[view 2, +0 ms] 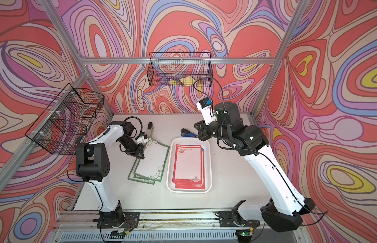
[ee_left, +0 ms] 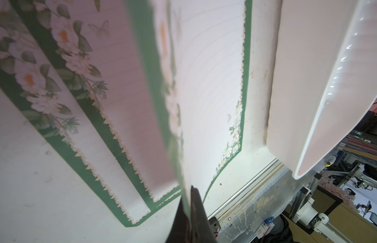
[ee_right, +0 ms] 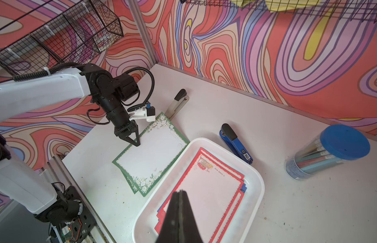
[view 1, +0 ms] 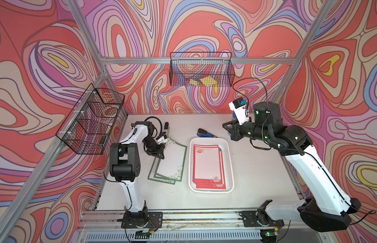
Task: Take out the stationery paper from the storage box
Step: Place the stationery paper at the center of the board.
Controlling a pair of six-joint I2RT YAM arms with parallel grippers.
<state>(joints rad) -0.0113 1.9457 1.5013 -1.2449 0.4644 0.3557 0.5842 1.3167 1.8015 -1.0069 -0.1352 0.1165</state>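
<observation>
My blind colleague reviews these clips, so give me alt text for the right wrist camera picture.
A shallow white plastic tray holds red-bordered letter sheets; the right gripper, fingers shut, hangs above them empty. Beside the tray, the left gripper pinches the edge of a green-bordered floral sheet on the white table, with a blue stapler nearby.

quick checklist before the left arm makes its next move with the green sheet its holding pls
1. Left gripper pinching the top green-bordered floral paper sheet: ok, shut on its edge.
2. That sheet outside the shallow white plastic tray: ok, beside it on the white tabletop.
3. Tray emptied: not ok, red-bordered paper sheets lie inside.
4. Right gripper clear of the tray: ok, shut, empty, raised.
5. Number of sheets left in the tray: cannot tell.
</observation>
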